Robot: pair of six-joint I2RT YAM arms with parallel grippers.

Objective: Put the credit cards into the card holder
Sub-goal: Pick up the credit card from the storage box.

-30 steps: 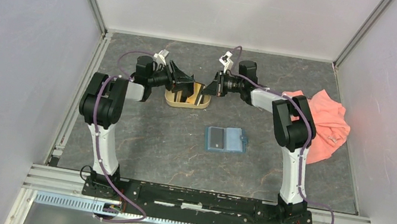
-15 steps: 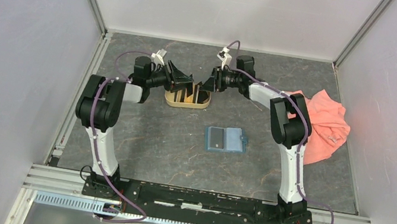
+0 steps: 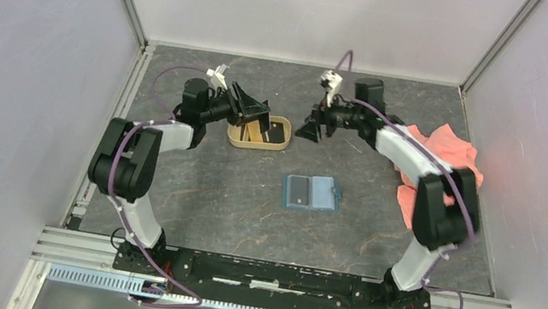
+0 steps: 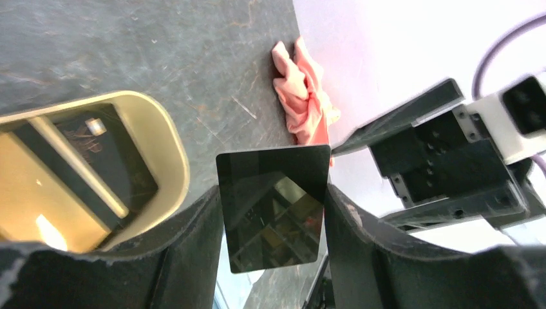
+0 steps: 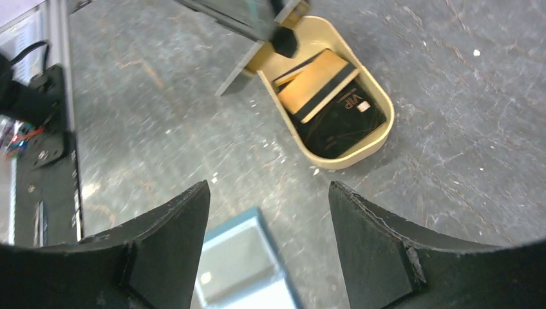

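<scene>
My left gripper [image 3: 251,108] hangs over the tan tray's left end, shut on a glossy black credit card [image 4: 273,206] by its two long edges. More credit cards lie in the tray: a gold one [image 5: 319,84] and a black one [image 5: 341,125]. The teal-blue card holder [image 3: 312,193] lies open on the table, nearer than the tray, and shows blurred between my right fingers [image 5: 241,264]. My right gripper [image 3: 309,129] hovers just right of the tray, open and holding nothing [image 5: 269,187].
The tan oval tray [image 3: 283,141] sits at mid-back on the dark stone table top. A crumpled pink cloth [image 3: 453,154] lies at the right, under the right forearm. White walls and metal rails enclose the table.
My right gripper has let go over the tray, opened wide and pulled away to the right. The left gripper keeps the black card and has risen a little.
</scene>
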